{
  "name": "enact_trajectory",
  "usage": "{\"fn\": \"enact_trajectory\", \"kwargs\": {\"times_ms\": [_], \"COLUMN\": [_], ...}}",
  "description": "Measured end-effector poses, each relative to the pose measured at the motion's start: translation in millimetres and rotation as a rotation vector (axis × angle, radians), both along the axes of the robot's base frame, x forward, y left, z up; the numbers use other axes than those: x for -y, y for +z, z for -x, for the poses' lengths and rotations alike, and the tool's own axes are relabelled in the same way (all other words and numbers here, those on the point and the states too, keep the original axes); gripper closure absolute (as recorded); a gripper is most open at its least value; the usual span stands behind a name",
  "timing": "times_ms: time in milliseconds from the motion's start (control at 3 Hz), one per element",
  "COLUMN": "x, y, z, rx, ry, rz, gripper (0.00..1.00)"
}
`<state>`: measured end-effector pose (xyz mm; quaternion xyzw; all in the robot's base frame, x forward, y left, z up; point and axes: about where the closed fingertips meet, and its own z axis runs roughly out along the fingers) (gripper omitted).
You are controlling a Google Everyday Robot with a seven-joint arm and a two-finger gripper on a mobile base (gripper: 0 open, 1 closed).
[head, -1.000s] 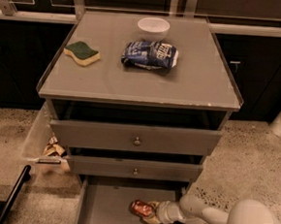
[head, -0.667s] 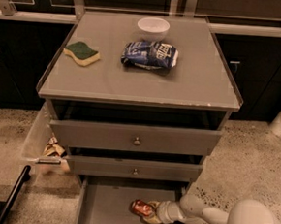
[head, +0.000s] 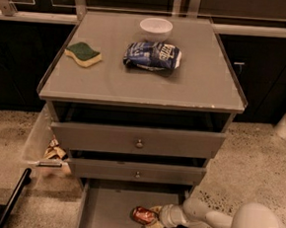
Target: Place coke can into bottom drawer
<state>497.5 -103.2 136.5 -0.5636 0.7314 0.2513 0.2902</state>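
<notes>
The coke can (head: 143, 215) lies on its side on the floor of the open bottom drawer (head: 106, 209), near the middle of its width. My gripper (head: 150, 218) reaches in from the lower right, and its tan fingers (head: 153, 226) stand above and below the can's right end, opening around it. The white arm (head: 208, 221) runs off to the lower right corner. The two upper drawers (head: 139, 141) stand partly pulled out above.
On the cabinet top (head: 204, 86) lie a white bowl (head: 155, 27), a blue-and-white snack bag (head: 153, 55) and a green sponge (head: 83, 54). A clear bin with scraps (head: 53, 152) stands at the cabinet's left. A black bar (head: 12, 199) lies on the floor at left.
</notes>
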Motion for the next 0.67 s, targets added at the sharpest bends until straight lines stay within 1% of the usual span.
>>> {"fn": "enact_trajectory", "kwargs": {"times_ms": [333,667], "x": [-1.9,-2.6], "y": [2.5,21.6], "z": [2.9,10.6], "rx": [0.002,0.019], "ry": [0.006,0.027], "rz": [-0.015,-0.040], "gripper": [0.12,0.00]}}
